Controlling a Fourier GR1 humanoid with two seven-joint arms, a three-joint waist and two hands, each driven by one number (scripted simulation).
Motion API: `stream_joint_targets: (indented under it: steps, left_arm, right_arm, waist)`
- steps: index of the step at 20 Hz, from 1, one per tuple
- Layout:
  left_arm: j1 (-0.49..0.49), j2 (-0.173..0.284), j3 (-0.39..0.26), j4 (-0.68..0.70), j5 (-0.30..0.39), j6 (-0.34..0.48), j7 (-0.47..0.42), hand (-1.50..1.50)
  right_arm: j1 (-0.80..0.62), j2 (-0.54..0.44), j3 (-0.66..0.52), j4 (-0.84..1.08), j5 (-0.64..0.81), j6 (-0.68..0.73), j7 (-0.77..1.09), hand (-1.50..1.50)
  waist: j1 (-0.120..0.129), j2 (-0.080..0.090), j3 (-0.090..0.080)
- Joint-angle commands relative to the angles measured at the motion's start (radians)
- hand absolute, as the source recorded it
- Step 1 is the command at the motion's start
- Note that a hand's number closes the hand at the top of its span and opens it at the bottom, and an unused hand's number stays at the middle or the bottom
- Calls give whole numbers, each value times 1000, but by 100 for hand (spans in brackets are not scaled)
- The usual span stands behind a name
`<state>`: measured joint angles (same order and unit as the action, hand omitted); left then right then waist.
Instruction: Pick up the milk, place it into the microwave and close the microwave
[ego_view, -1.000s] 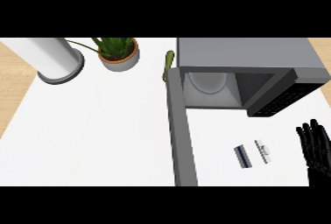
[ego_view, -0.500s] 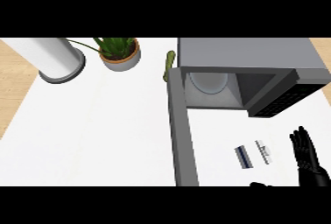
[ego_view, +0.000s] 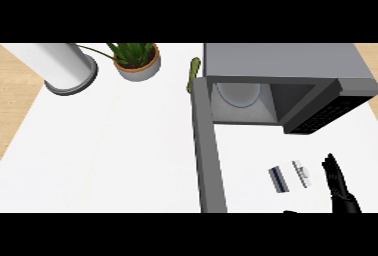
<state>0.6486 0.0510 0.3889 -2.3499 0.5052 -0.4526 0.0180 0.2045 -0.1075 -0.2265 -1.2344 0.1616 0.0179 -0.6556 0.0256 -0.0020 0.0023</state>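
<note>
1. Your right hand shows at the lower right edge of the head view, fingers straight and pressed together, pointing away from you and holding nothing. Your left hand is nowhere in view.
2. The milk stands upright on the white tabletop, just left of that hand and apart from it, in front of the microwave. It reads as a small carton standing upright, seen from above, with a dark face and a pale face.
3. The microwave door stands wide open, swung out toward you, and runs along the left of the milk. The cavity is open, with its round plate showing.
4. Risk: the carton stands upright; a sideways nudge could tip it toward the door.
5. Risk: on the lift, the carton may clip the cavity's lower lip if you carry it low.
6. The plant and the white cylinder sit well apart, out of your path.
</note>
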Motion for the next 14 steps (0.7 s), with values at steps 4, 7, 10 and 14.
stream_joint_targets:
  steps: [4,7,10,14]
  left_arm:
    - [66,2,44,-130,192,-34,16,-150]
    - [80,2,57,-97,207,-61,3,-150]
    - [77,-19,44,-85,174,-78,-34,-150]
    - [121,-23,42,-152,197,-65,6,-150]
  right_arm:
    - [-120,-20,-25,277,51,-54,-160,-150]
    - [-167,-10,-28,366,38,-37,-210,-150]
    - [-261,-68,-87,511,4,-2,-269,-150]
    - [-261,-70,-88,595,-11,60,-364,-150]
  waist:
    - [1,0,0]
    - [-3,1,0]
    - [2,2,1]
    - [-3,2,1]
